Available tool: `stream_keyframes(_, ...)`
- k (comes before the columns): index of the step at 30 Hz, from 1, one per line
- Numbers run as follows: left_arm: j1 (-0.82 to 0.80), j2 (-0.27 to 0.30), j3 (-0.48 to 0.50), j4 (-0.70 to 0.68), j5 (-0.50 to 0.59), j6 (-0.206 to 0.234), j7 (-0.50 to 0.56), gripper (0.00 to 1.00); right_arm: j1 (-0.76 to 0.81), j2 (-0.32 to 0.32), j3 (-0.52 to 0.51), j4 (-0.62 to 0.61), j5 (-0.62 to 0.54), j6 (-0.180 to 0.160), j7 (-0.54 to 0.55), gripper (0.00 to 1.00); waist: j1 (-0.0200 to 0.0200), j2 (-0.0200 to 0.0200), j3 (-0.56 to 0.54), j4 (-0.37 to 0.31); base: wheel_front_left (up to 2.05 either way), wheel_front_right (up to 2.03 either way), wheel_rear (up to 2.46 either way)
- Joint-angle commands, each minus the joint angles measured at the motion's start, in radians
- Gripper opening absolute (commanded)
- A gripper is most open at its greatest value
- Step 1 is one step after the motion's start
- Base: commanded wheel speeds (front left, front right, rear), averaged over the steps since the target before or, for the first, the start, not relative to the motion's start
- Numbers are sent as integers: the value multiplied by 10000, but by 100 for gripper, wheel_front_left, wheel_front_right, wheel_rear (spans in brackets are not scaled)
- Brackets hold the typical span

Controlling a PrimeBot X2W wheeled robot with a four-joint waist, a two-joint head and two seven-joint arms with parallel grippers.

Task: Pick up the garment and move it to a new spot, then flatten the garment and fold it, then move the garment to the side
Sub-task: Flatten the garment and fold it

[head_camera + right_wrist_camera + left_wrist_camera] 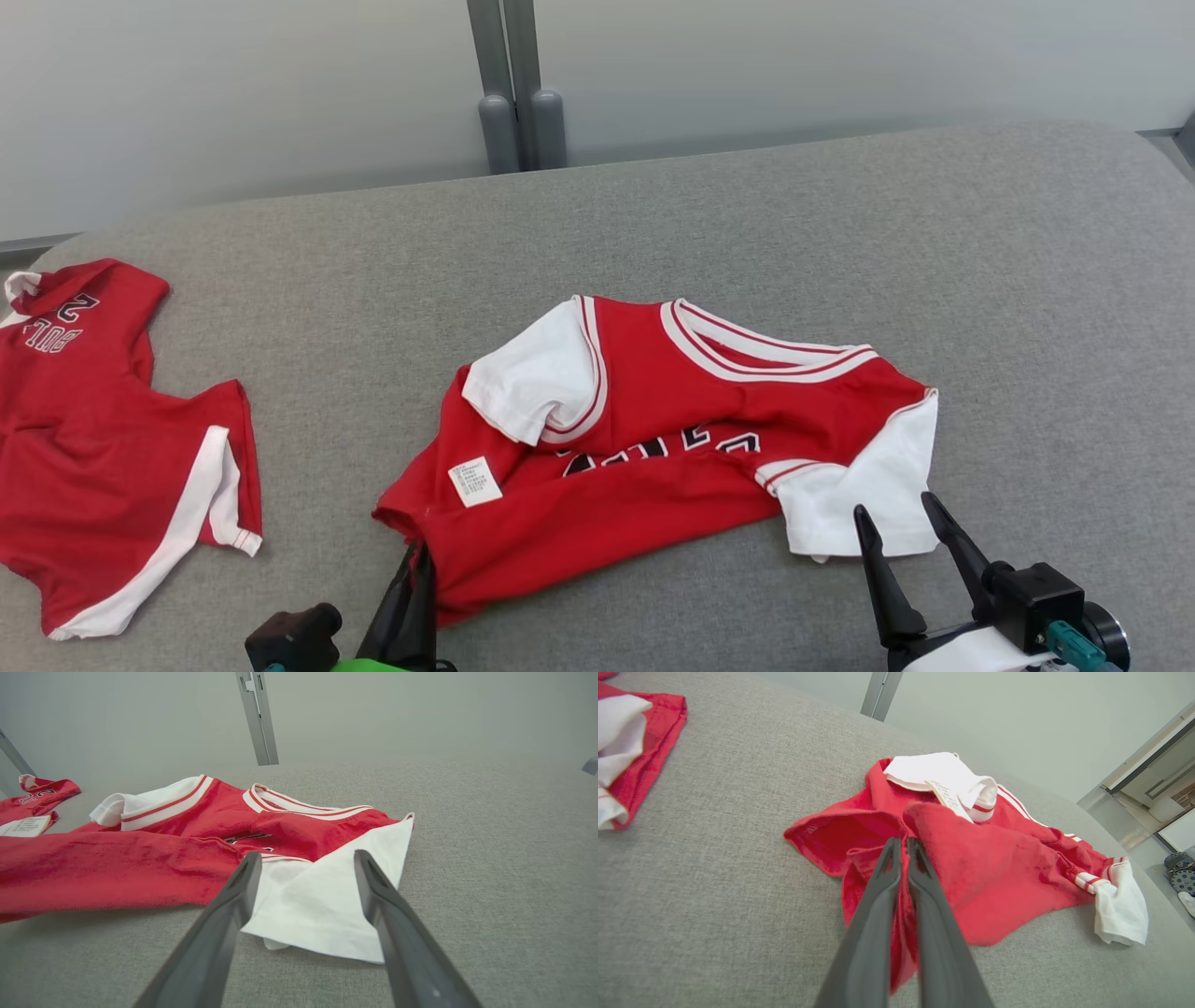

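The garment [644, 439] is a red jersey with white sleeves and a white-striped collar, lying rumpled in the middle of the grey cushion [747, 215]. Its lower hem is folded up, with a white label showing. My left gripper [418, 553] is shut on the hem's near left corner; in the left wrist view the garment [994, 868] has its red cloth pinched between the fingertips of the left gripper [903, 842]. My right gripper [894, 510] is open, its fingers pointing at the white right sleeve [327, 900], the right gripper [306, 856] hovering just above it.
A second red and white jersey [103, 439] lies at the cushion's left edge. A grey post [513, 84] stands against the pale wall behind. Bare cushion extends to the right and behind the garment.
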Motion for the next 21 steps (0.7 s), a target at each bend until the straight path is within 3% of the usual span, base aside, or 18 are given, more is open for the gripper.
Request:
stream_keyframes(1,146,-79,205,13,285,-122,-4,100,69,-59,7,-5,16,1,-31,100,0,0,-36,126,0,0,0)
stream_keyframes(7,493,-310,471,668,1232,-463,-5,100,-104,-113,93,56,22,1,-31,100,0,0,-54,50,0,0,0)
stream_keyframes(11,566,-308,447,1000,1253,-567,-6,100,-44,-132,72,57,19,1,-31,100,0,0,-225,-78,0,0,0)
stream_keyframes(16,341,-207,1157,-112,1136,-614,-4,100,89,-118,4,-83,-2,1,-31,100,0,0,-400,-226,0,0,0)
stream_keyframes(21,-717,276,1253,234,1040,-492,932,100,-151,-102,251,-88,-12,1,-31,100,0,0,-343,-530,0,0,0)
